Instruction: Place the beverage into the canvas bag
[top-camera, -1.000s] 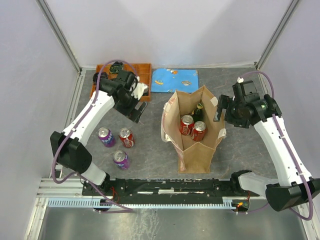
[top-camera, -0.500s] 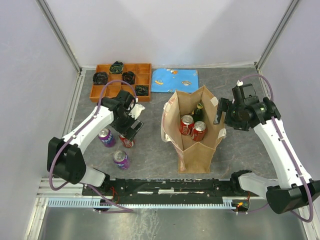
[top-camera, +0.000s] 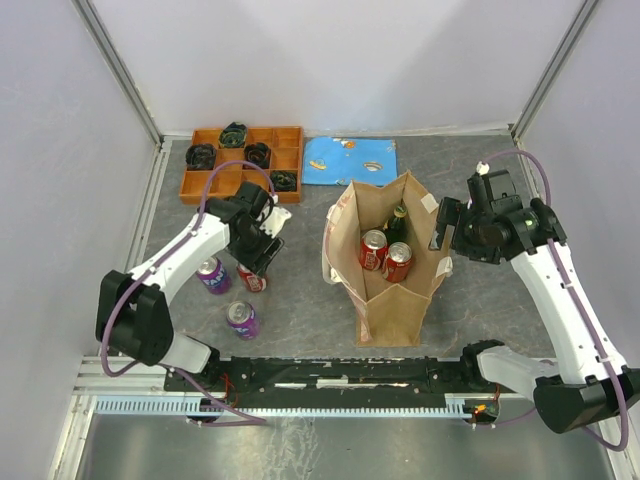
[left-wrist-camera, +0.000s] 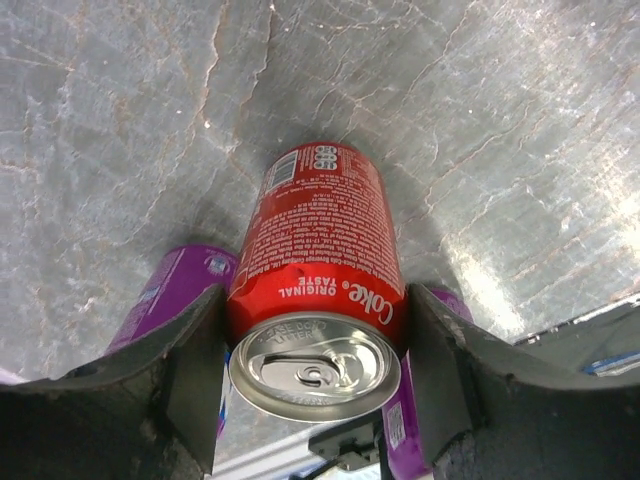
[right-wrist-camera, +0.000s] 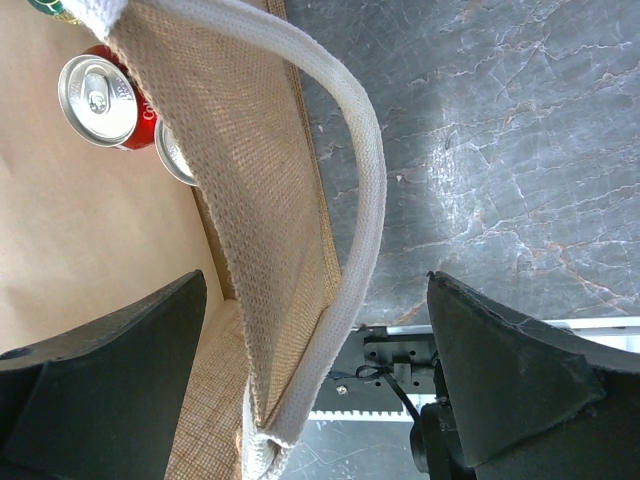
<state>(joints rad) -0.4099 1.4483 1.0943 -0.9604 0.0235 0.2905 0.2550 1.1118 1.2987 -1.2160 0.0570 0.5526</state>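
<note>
A red cola can (left-wrist-camera: 320, 230) stands upright on the grey table, and my left gripper (left-wrist-camera: 315, 300) has come down over it, both fingers pressed against its sides. From above, that gripper (top-camera: 255, 260) hides most of the can (top-camera: 253, 282). The tan canvas bag (top-camera: 385, 290) stands open at mid-table and holds two red cans (top-camera: 373, 248) and a green bottle (top-camera: 398, 222). My right gripper (top-camera: 440, 225) is open, straddling the bag's right wall (right-wrist-camera: 250, 200) and its white handle (right-wrist-camera: 360, 150) without pinching them.
Two purple cans (top-camera: 212, 275) (top-camera: 241, 318) stand close beside the red one. An orange compartment tray (top-camera: 290, 160) holding dark objects sits at the back left, with a blue flat item (top-camera: 350, 160) next to it. Side walls enclose the table.
My left arm moved a short way down to the red can, and its fingers closed in against it. The right arm barely moved.
</note>
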